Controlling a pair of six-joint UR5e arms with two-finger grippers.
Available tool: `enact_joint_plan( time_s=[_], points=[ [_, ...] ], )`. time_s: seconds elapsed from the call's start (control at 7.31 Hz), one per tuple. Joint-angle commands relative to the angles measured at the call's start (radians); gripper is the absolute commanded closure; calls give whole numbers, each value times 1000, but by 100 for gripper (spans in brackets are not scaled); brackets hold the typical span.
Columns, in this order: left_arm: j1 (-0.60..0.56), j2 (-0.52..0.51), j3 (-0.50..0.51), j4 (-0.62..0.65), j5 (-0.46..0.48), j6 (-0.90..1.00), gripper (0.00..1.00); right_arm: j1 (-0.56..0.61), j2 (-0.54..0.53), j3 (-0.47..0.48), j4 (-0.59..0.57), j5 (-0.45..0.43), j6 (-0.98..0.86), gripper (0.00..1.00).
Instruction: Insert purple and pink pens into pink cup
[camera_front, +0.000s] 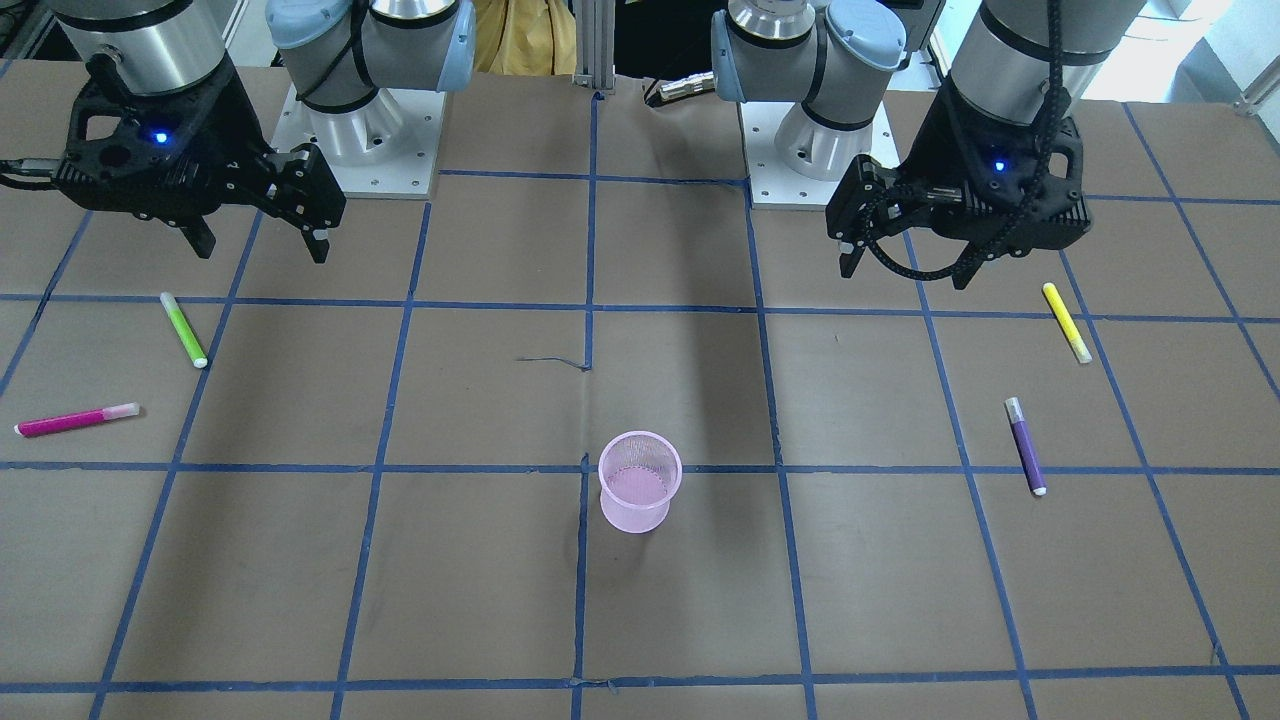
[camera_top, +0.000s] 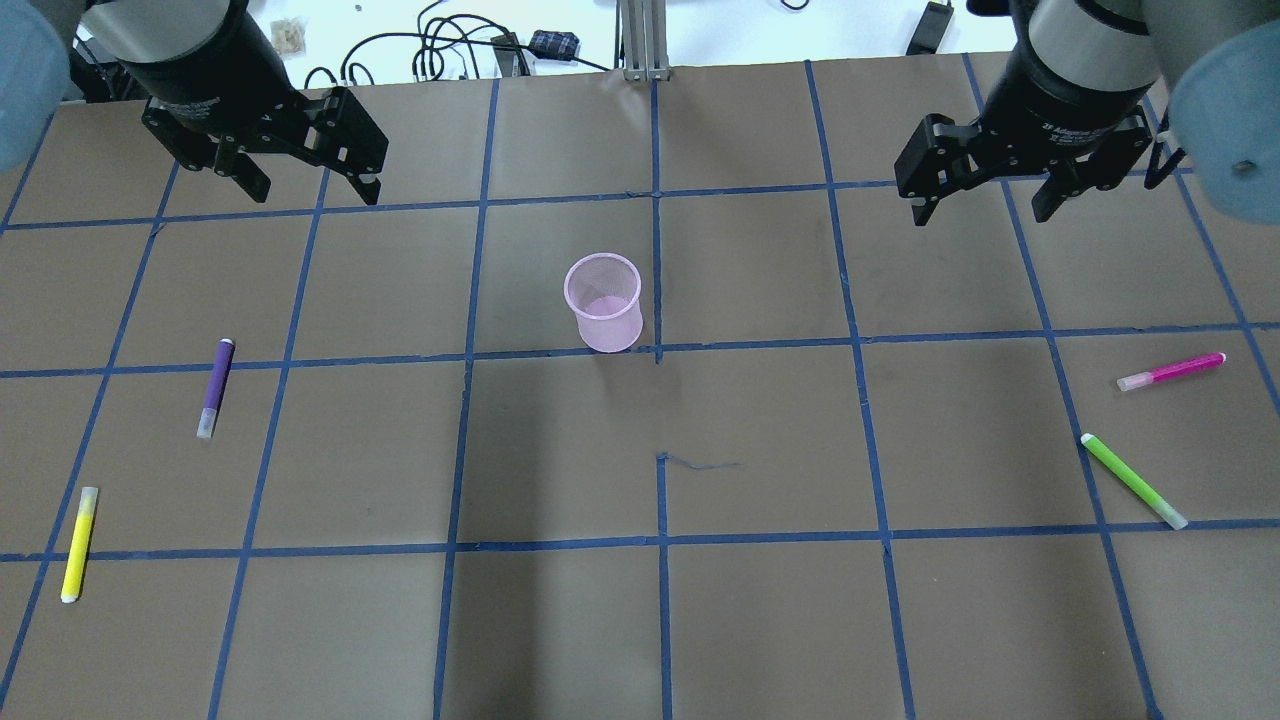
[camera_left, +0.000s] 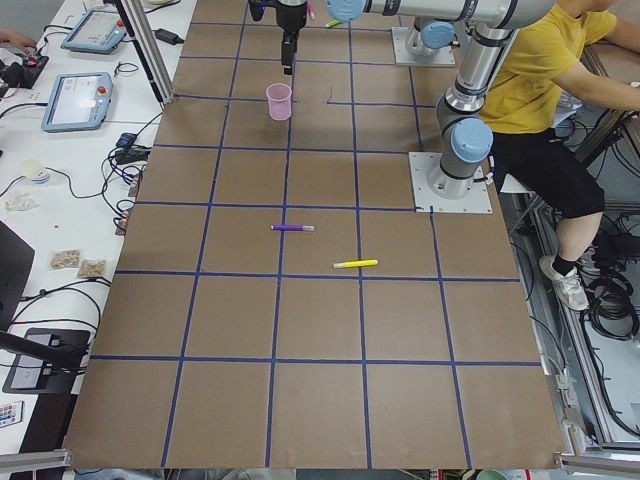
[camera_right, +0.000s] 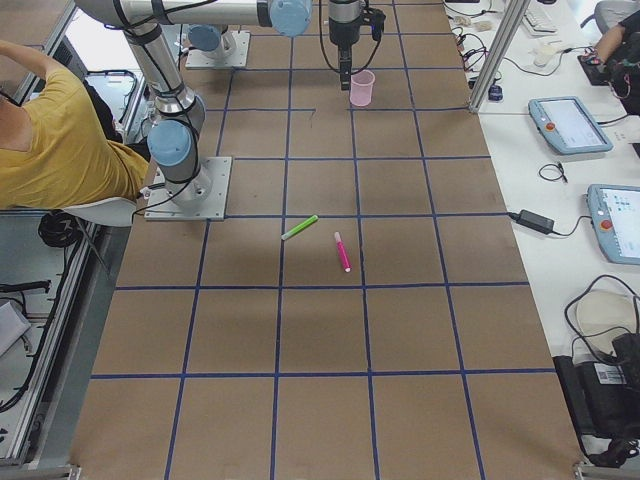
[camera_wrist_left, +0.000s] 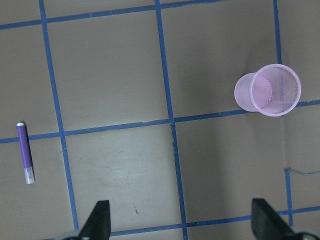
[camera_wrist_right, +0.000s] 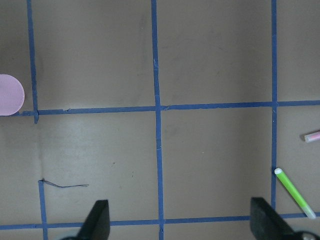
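Note:
The pink mesh cup (camera_top: 603, 301) stands upright and empty at the table's middle; it also shows in the front view (camera_front: 640, 481) and the left wrist view (camera_wrist_left: 268, 90). The purple pen (camera_top: 215, 387) lies flat on the robot's left side, also in the front view (camera_front: 1026, 446) and left wrist view (camera_wrist_left: 25, 159). The pink pen (camera_top: 1171, 371) lies flat on the robot's right side, also in the front view (camera_front: 76, 420). My left gripper (camera_top: 308, 184) hangs open and empty above the table. My right gripper (camera_top: 980, 205) hangs open and empty too.
A yellow pen (camera_top: 79, 543) lies near the purple pen on the left. A green pen (camera_top: 1133, 481) lies near the pink pen on the right. Blue tape lines grid the brown table (camera_top: 660, 600). A seated person (camera_left: 545, 110) is beside the robot bases.

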Motion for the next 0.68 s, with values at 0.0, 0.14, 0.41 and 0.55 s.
enact_joint_plan(
  time_s=[0.0, 0.14, 0.41, 0.55],
  points=[
    [-2, 0, 0, 0, -4, -2, 0, 0, 1, -11, 0, -7, 1, 0],
    [-2, 1, 0, 0, 1, -2, 0, -2, 6, -12, 2, -7, 0, 0],
    [12, 18, -26, -12, 7, 31, 0, -8, 5, 4, 3, -14, -5, 0],
    [61, 11, -35, -17, 7, 144, 0, -15, 8, 6, 3, -8, -38, 0]
  ],
)
